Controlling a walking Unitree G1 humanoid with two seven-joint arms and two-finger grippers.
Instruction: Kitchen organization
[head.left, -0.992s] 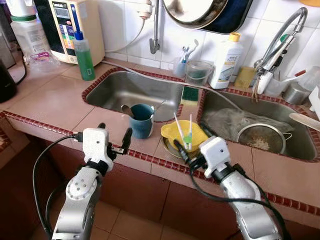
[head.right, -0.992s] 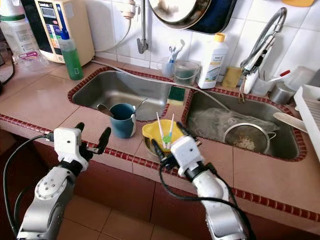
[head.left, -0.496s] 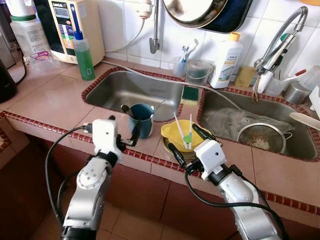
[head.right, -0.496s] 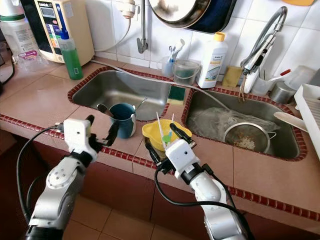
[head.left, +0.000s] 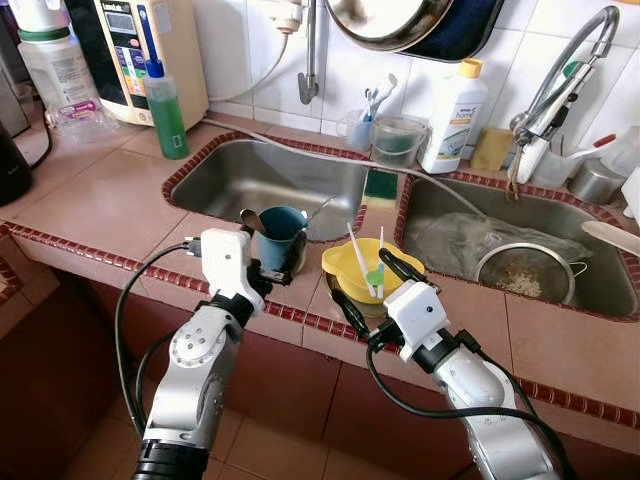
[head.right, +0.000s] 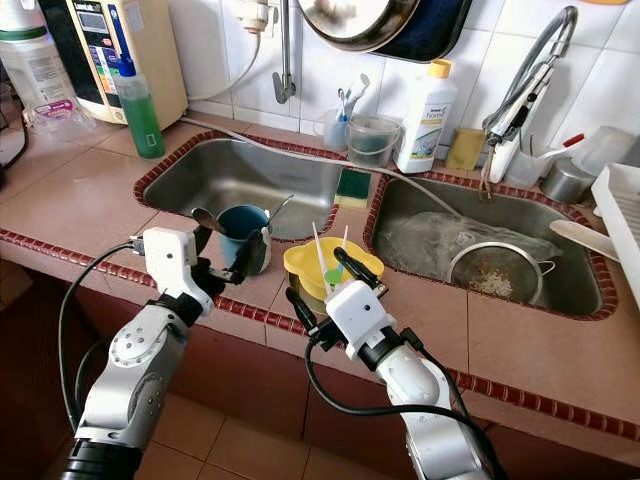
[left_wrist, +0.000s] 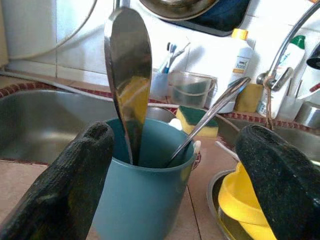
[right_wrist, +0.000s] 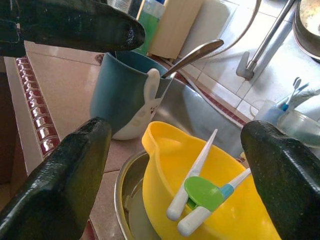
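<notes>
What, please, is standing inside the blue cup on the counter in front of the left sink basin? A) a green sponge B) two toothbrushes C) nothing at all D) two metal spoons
D: the blue cup holds two metal spoons, one bowl-up and one leaning toward the rim, seen between the left gripper fingers.

The blue cup (left_wrist: 142, 192) looked like matt plastic, and the two spoons (left_wrist: 129, 70) standing in it were polished metal, mirror-bright. At the cup's 3 o'clock, the yellow bowl (right_wrist: 200, 190) was glossy smooth plastic, nested in a dull steel bowl (right_wrist: 125, 200). The left hand (left_wrist: 170, 190) had coarse, grainy black fingers (left_wrist: 70, 185). The tabletop (head.left: 100, 200) was satin reddish-brown tile, and the sink (head.left: 260, 175) brushed stainless steel.
</notes>
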